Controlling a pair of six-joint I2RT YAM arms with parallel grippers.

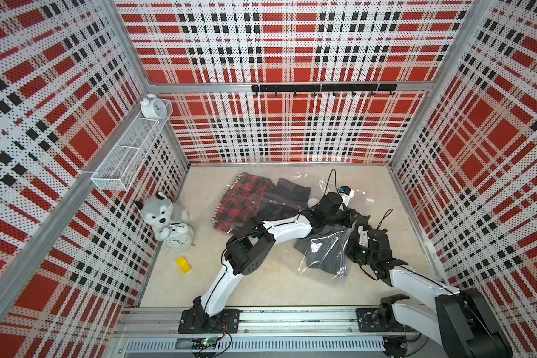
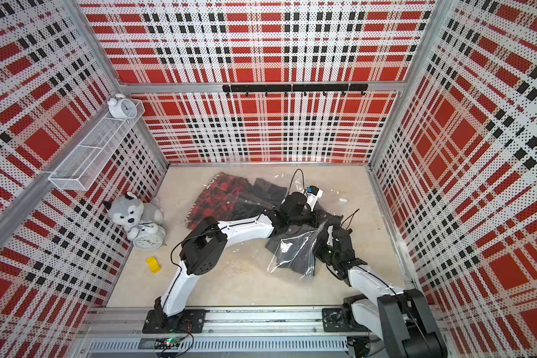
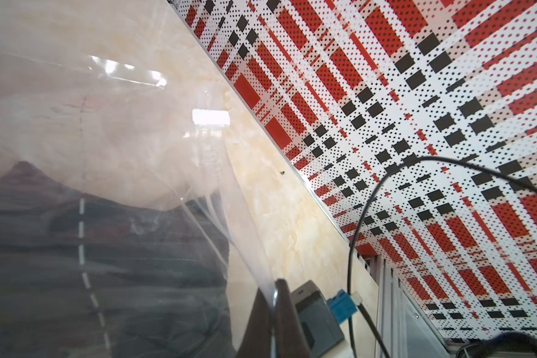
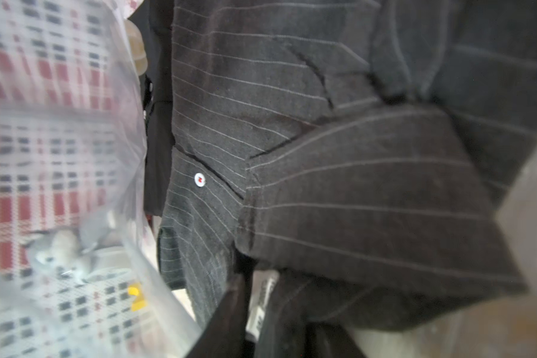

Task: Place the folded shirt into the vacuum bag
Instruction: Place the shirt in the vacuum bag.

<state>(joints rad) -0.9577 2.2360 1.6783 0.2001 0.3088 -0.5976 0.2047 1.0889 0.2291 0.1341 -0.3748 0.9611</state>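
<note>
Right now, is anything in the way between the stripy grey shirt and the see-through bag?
Nothing visible blocks it. The striped shirt already lies at the vacuum bag, with clear film draped over part of it. The left hand pinches the film's edge, and the right hand is right at the shirt.

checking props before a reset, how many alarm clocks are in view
2. The shelf clock stands at the far end of the wire shelf; the table clock lies beside the plush husky. The clothes pile could hide more.
</note>
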